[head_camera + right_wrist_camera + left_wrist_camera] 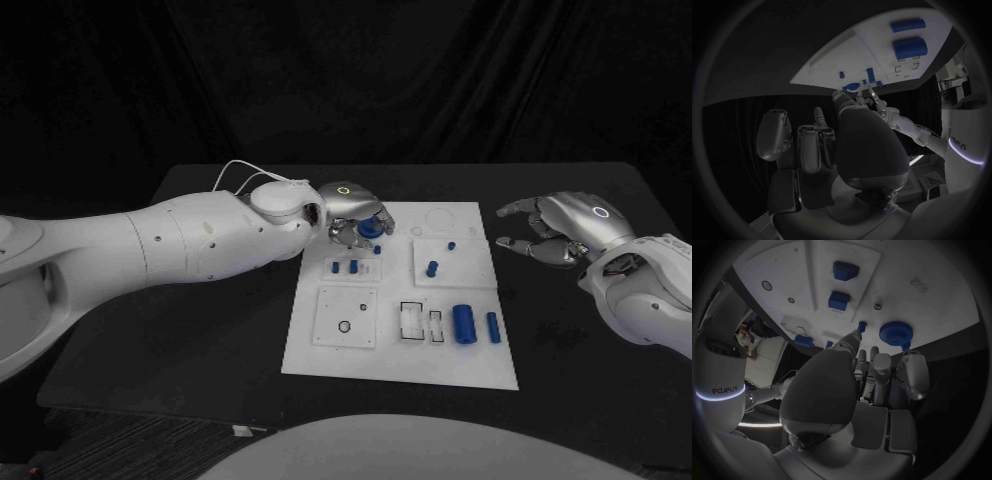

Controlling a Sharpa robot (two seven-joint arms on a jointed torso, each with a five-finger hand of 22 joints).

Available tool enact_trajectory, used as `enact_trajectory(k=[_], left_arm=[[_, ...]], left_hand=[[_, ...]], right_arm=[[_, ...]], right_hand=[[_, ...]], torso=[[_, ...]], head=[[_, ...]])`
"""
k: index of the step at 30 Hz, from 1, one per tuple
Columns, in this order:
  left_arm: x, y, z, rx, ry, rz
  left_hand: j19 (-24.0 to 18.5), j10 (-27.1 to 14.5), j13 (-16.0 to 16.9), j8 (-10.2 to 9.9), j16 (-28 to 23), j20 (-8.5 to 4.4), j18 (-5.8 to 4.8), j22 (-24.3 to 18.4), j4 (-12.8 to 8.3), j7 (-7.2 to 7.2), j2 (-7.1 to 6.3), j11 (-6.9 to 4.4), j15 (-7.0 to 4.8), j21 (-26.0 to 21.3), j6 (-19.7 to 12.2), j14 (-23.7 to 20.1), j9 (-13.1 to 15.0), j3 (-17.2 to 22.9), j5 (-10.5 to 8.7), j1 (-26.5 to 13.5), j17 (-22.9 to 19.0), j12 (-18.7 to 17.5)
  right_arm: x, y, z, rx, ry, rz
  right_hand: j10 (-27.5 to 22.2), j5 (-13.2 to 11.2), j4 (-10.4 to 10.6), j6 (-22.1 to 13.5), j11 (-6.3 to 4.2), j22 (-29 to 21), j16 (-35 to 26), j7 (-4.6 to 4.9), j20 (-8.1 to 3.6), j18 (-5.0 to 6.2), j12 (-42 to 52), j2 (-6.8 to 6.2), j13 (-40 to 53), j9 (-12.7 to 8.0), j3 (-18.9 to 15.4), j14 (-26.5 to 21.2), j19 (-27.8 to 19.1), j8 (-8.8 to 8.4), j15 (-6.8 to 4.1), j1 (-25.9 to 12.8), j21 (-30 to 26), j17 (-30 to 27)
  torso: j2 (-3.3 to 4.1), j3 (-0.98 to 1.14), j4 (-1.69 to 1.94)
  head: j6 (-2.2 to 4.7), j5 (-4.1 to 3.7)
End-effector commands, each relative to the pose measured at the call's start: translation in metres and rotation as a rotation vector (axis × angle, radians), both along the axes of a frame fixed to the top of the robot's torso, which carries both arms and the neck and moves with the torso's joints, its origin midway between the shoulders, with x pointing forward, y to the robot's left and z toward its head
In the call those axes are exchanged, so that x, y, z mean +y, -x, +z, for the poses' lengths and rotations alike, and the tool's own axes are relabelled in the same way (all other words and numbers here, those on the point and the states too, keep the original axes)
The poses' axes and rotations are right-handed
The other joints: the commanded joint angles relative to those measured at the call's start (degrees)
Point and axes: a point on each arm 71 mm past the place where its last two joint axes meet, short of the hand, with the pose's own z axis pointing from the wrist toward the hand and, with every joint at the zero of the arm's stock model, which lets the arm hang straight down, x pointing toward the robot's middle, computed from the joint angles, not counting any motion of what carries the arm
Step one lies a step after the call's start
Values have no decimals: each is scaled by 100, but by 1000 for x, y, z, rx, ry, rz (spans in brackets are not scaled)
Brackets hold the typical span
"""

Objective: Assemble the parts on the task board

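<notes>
Gear lies beyond the left hand's fingers (head view suggests holding); right hand spread.

1. You see a black table, and its far edge runs before a dark curtain.
2. The white task board lies flat on the middle of the table, its long side going from the near edge toward the far edge.
3. A bare black surface stays around the board on all sides.
</notes>
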Motion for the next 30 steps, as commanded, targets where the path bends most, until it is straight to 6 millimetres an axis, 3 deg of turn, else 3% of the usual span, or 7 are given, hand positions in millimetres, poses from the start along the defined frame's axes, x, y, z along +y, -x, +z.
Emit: enact_trajectory(k=[1,5,9,20,23,25,30], left_arm=[[-3,0,-4,-1,-24,-21],[-4,1,-8,9,-28,-24],[-6,2,-12,17,-29,-28],[-8,4,-24,39,-35,-27],[-8,5,-26,39,-31,-29],[-9,6,-27,38,-28,-31],[-9,6,-29,19,-9,-33]], left_hand=[[25,78,37,29,28,-3,-45,992,-22,21,2,7,-2,14,80,30,-37,26,66,-87,-13,84],[44,141,81,45,37,-3,-50,999,-28,35,-3,3,-7,38,143,29,-80,46,104,-119,-32,173],[71,205,116,66,56,-5,-57,1008,-39,41,-3,-15,-11,71,205,50,-110,70,104,-133,-30,246],[105,324,148,188,61,-10,-66,1020,-59,106,41,-60,-40,112,427,53,-131,164,127,-143,-81,338],[165,387,137,241,86,-13,-84,1045,-71,132,66,-82,-60,188,521,90,-133,216,152,-131,-61,349],[263,567,74,356,152,-21,-111,1083,-84,207,109,-186,-137,307,774,198,-125,312,247,-114,11,336],[444,988,-104,421,207,-41,-164,1154,-154,253,154,-275,-223,530,984,338,-158,516,429,-53,55,242]], right_arm=[[0,1,1,-17,-11,3],[0,1,1,-16,-10,3],[0,1,1,-13,-9,1],[0,1,0,-9,-7,-2],[0,1,0,-9,-6,-3],[0,1,0,-8,-6,-3],[0,1,0,-8,-6,-4]], right_hand=[[606,30,-13,51,39,958,-6,-6,19,62,15,38,1510,-7,-8,523,15,-11,46,-11,23,1261],[606,30,-13,51,39,958,-6,-6,19,62,15,38,1510,-7,-8,523,15,-11,46,-11,23,1261],[606,33,-15,57,39,955,-12,-6,19,64,15,34,1510,-8,-9,522,12,-10,46,-12,15,1256],[606,33,-15,57,39,955,-12,-6,19,64,15,34,1510,-8,-9,522,12,-10,46,-12,15,1256],[606,33,-15,57,39,955,-12,-6,19,64,15,34,1510,-8,-9,522,12,-10,46,-12,15,1256],[606,33,-15,57,39,955,-12,-6,19,64,15,34,1510,-8,-9,522,12,-10,46,-12,15,1256],[606,33,-15,57,39,955,-12,-6,19,64,15,34,1510,-8,-9,522,12,-10,46,-12,15,1256]], torso=[[9,0,-4],[7,0,-17],[-5,5,-5],[2,4,-20],[1,4,-9],[0,4,-6],[-5,9,-18]], head=[[1,-6],[1,6],[1,-28],[1,-21],[1,-35],[1,-38],[1,-45]])
